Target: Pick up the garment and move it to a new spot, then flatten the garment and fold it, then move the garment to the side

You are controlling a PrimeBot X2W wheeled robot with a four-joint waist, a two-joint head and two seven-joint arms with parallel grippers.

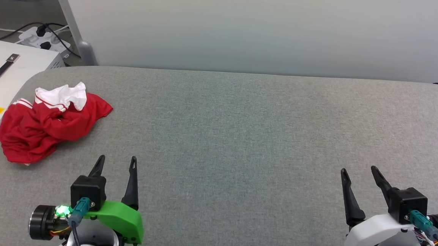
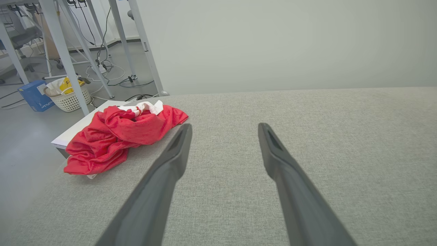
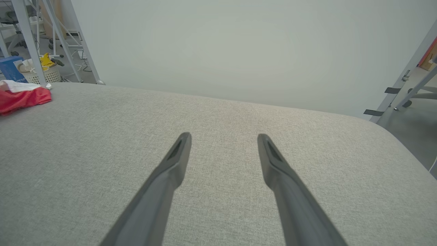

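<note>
Garment (image 1: 51,122) position: far left part of the grey padded table (image 1: 240,139), close to the table's left edge and near its rounded far-left corner. It lies in a crumpled heap. Most of the heap is red fabric. A bunched white part sits on top at the far side, and red-and-white striped trim shows at the heap's upper left.

My left gripper (image 1: 118,158) is the nearer of the two. It hovers at the near side of the table, to the right of the heap and closer to me, apart from the cloth. Its two dark fingers are spread, with bare table fabric showing between them, and they grip nothing. In the left wrist view, the garment (image 2: 119,136) lies ahead and to the left of the left finger's tip. A green cover (image 1: 122,218) sits on this wrist.

My right gripper (image 1: 358,170) is at the near right of the table, well apart from the garment. Its fingers are likewise spread and empty. In the right wrist view, the garment (image 3: 24,97) sits at the far left edge. This wrist carries a white cover (image 1: 372,227).

Surroundings: a white box (image 1: 1,75) with a dark handle stands beside the table's left edge, just beyond the garment. A power strip (image 1: 45,38) with cables lies on the floor behind it. A pale wall panel (image 1: 247,26) runs along the table's far edge. In the left wrist view, a white basket (image 2: 70,99) and a blue box (image 2: 34,97) stand on the floor among metal frame legs.
</note>
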